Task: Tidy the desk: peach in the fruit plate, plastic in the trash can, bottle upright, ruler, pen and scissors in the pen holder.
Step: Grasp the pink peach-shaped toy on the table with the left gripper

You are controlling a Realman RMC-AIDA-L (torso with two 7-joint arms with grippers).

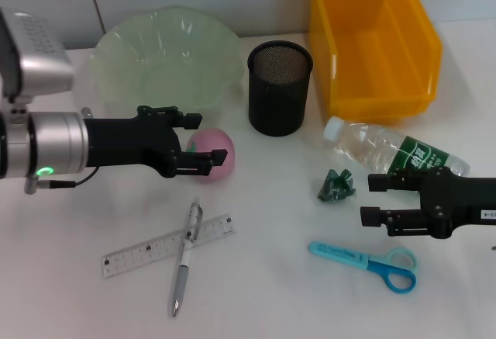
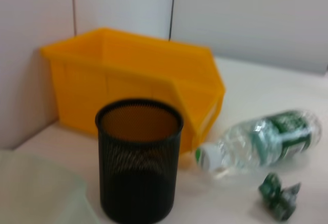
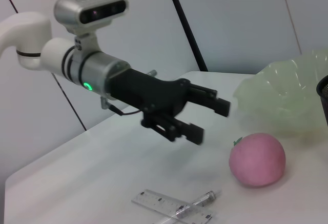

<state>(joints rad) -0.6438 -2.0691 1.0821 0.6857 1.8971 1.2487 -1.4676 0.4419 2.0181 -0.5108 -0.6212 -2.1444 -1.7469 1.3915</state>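
Head view: bare fruit plate [image 1: 167,56], pen holder [image 1: 280,87], yellow bin [image 1: 372,40]

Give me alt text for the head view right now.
The left gripper, jaws open, reaches toward a pink peach in front of the green fruit plate. The right gripper, jaws open, sits beside a lying water bottle and crumpled green plastic, with scissors nearer.

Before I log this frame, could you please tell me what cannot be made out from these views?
- Head view: the left gripper covers part of the peach; contact unclear.
- Head view: the right gripper hides part of the bottle.
- Left wrist view: blur makes the plastic shapeless.
- Head view: ruler markings too small.
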